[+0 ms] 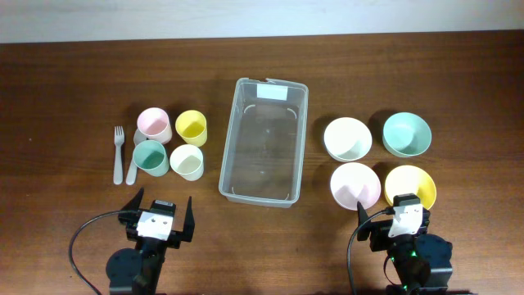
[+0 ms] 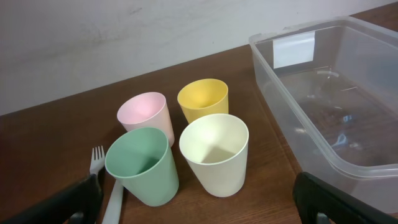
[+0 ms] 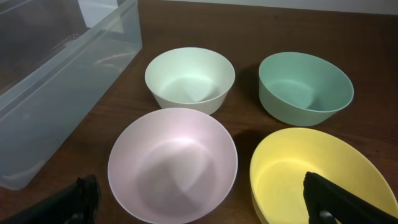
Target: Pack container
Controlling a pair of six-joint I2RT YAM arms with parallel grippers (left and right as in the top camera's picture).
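Left tool (image 1: 164, 199): I am seeing its fingers spread wide and gripping nothing, sitting at the near edge of the surface (image 1: 65, 98).
Right tool (image 1: 394, 208): it is likewise standing spread and empty, facing the bowls.
Near cups: the green cup (image 2: 142, 165) and cream cup (image 2: 214, 152) are standing almost touching, so in closing on one I am risking knocking over its neighbour.
Cutlery: a white fork (image 2: 96, 160) is lying just beside the green cup, and a low approach is likely to drag it.
Near bowls: the pink bowl (image 3: 173, 162) and yellow bowl (image 3: 317, 174) are sitting close together, and a finger landing on a sloped rim could tip or skid one.
Container (image 1: 229, 139): it is sitting upright and empty mid-surface, between cups and bowls. Its clear wall is proving hard for me to judge, so I am expecting rim strikes.
Far items: the pink cup (image 2: 144, 115), yellow cup (image 2: 203, 99), pale bowl (image 3: 189, 78) and teal bowl (image 3: 305, 84) are waiting behind the near rows, and reaching over could topple the front ones.
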